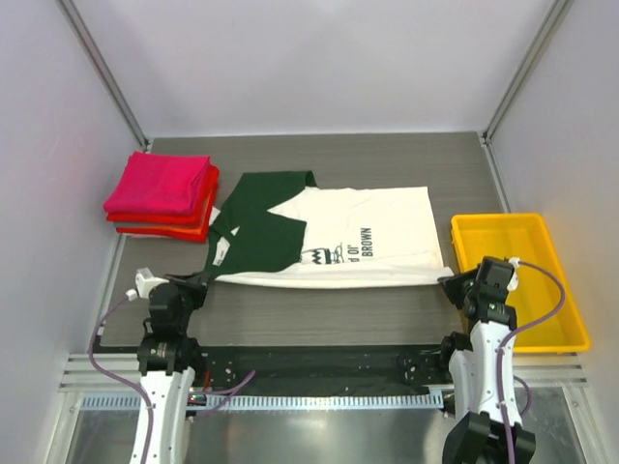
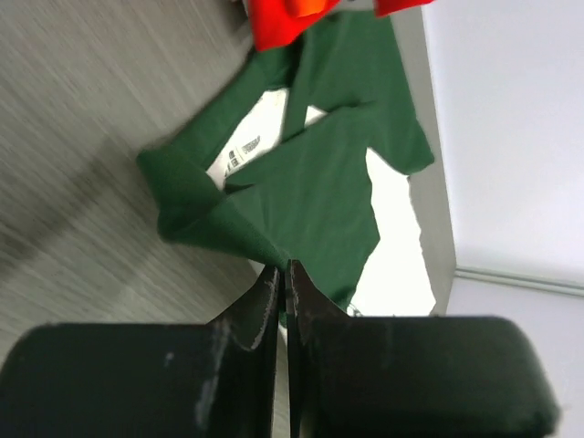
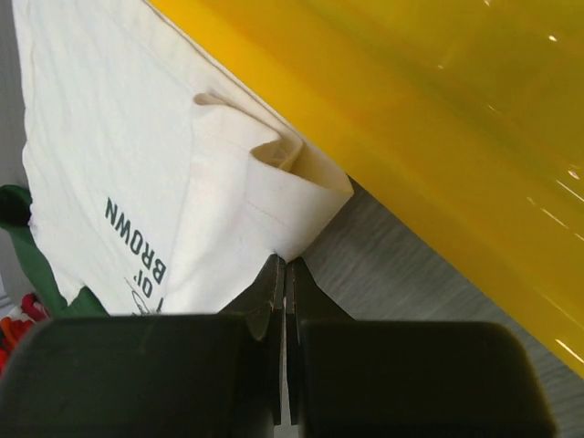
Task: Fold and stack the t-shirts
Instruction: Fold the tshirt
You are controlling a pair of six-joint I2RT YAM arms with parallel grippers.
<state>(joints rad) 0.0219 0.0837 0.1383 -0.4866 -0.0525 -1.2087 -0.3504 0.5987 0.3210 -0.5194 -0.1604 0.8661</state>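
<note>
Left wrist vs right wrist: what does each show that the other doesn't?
Left wrist only: the left fingers pinched shut on the green fold, and the white label beside it.
Right wrist only: the right fingers pinched shut on the cream hem corner, the yellow tray right beside it, and the BROWN lettering.
Both: the same cream-and-green t-shirt on the grey table.
</note>
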